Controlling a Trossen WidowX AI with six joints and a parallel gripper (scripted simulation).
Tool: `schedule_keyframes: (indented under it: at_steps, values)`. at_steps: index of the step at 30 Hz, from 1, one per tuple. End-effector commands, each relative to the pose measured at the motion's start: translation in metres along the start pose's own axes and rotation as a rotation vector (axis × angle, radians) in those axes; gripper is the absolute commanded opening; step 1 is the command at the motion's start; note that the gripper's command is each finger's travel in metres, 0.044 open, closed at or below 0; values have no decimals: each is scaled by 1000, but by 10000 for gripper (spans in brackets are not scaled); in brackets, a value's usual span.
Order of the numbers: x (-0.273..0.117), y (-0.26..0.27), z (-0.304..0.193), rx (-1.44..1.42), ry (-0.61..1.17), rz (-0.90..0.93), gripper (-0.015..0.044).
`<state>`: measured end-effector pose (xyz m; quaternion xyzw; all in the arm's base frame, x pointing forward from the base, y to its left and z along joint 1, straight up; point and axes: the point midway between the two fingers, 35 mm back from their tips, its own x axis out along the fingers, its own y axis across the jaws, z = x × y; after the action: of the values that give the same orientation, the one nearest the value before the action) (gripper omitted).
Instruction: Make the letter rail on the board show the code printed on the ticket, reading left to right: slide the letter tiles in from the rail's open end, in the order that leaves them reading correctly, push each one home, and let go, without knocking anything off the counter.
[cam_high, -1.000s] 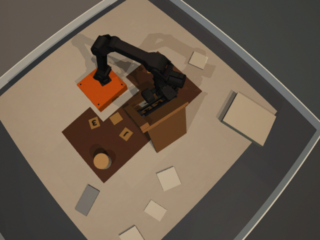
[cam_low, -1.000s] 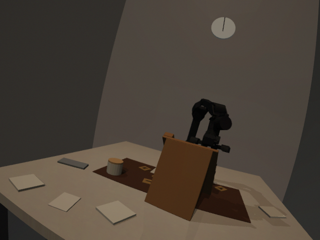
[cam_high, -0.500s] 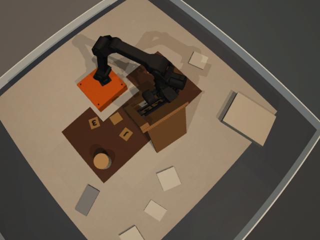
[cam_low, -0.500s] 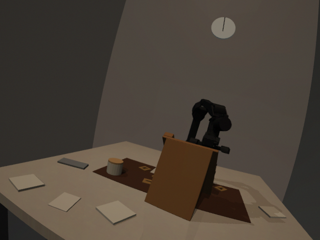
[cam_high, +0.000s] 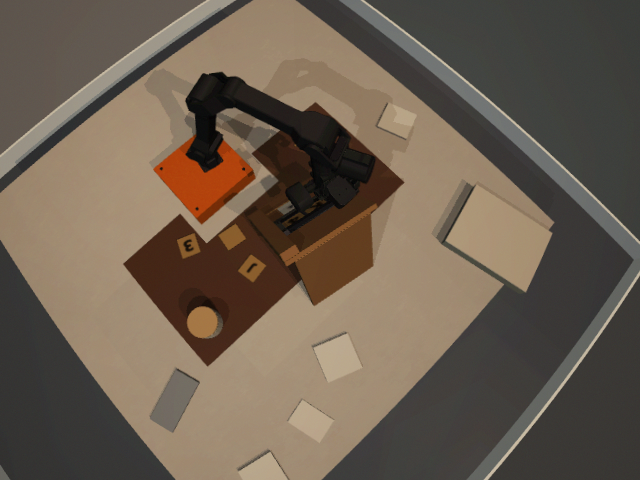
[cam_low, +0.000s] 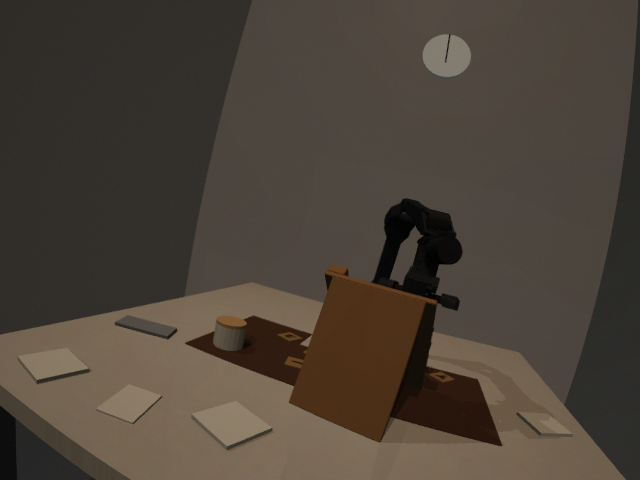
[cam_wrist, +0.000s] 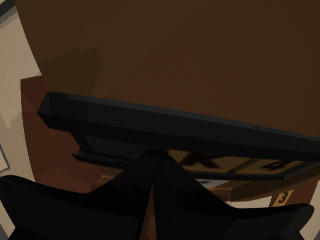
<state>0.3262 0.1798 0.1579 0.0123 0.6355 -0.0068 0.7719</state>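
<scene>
My gripper (cam_wrist: 155, 155) is shut and empty, its tips at the rail's lower edge by the K tile; contact cannot be told. The black rail (cam_high: 305, 219) (cam_wrist: 175, 123) runs across the sloping board (cam_high: 338, 260) (cam_low: 356, 356) (cam_wrist: 175, 55). In the wrist view a K tile (cam_wrist: 200, 159) and a 4 tile (cam_wrist: 274, 164) stand side by side in it, K on the left. The white ticket (cam_high: 285, 208) (cam_wrist: 214, 183) is mostly hidden and its print unreadable. A 3 tile (cam_high: 188, 245) (cam_wrist: 282, 198), a tile with no visible mark (cam_high: 232, 236) and a hook-marked tile (cam_high: 251, 268) lie loose.
A round lidded pot (cam_high: 202, 321) (cam_low: 230, 334) stands on the dark mat (cam_high: 155, 263). Another tile lies on the mat's right part in the exterior view. The orange base (cam_high: 180, 175) is beside the board. A large pale block (cam_high: 501, 235) and a grey slab (cam_high: 174, 399) lie farther out.
</scene>
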Motion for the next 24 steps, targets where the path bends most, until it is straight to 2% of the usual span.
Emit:
schedule_keyframes:
  at_steps: [1,24]
  values:
    - [1,1,2,-3,0,5,0]
    - [0,-7,1,-3,0,4,0]
